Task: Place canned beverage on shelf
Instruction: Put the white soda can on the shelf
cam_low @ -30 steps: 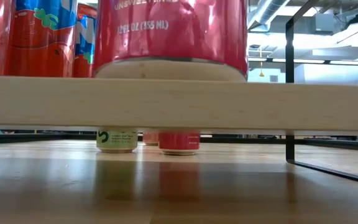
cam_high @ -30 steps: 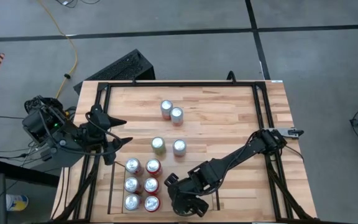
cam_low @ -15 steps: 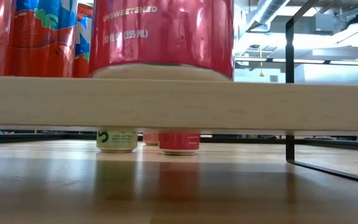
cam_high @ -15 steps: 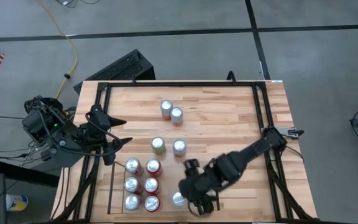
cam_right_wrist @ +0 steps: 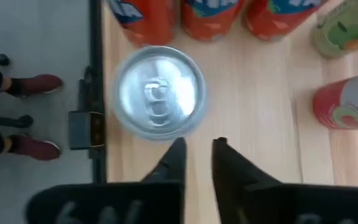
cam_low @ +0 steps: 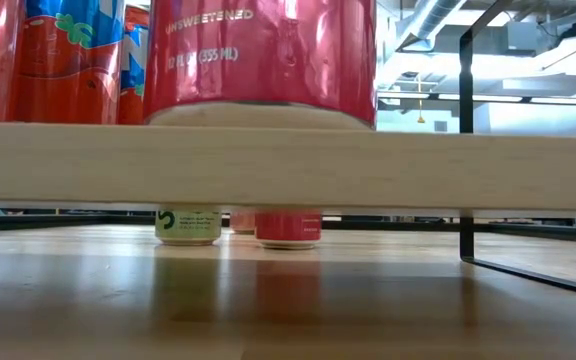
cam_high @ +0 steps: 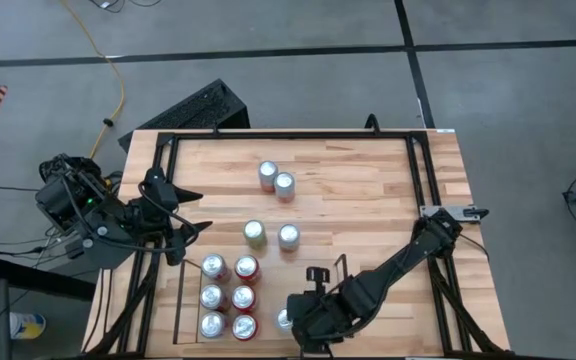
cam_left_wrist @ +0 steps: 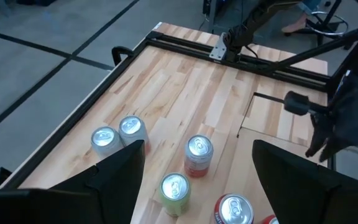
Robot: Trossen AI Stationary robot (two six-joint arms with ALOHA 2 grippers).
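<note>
Grey concrete floor surrounds a light wood table (cam_high: 348,180), ringed by a black metal frame (cam_high: 288,135); a black box (cam_high: 183,110) and a yellow cable (cam_high: 103,60) lie on the floor beyond it

Shelf (cam_high: 183,300): low bay with thin black rails and a plank floor, at the table's near edge. Six cans in two rows of three (cam_high: 228,297) stand at its left part. Low view: plank edge (cam_low: 288,165) runs across, red and orange cans standing on it

Right arm (cam_high: 408,255): reaches from the right rail down toward the shelf. Right gripper (cam_high: 298,328) hangs above the shelf floor, just beside a lone silver-topped can (cam_high: 284,319). Right wrist view: that can (cam_right_wrist: 159,92) stands upright on the plank near the black rail, apart from the gripper; the fingertips (cam_right_wrist: 174,158) show nearly together with only a narrow gap, nothing between them – closing, empty

Left arm (cam_high: 118,220): waits at the table's left edge. Left gripper (cam_high: 196,212) spread wide, holding nothing; fingers (cam_left_wrist: 120,171) well apart in the left wrist view

Loose cans on the open table: a pair near the middle (cam_high: 276,178), a green-labelled can (cam_high: 255,233) and a pink-labelled can (cam_high: 288,236) closer to the shelf. Low view shows the green one (cam_low: 188,225) and a red one (cam_low: 288,228) under the plank

A person's red shoes (cam_right_wrist: 33,84) show beyond the table edge
</note>
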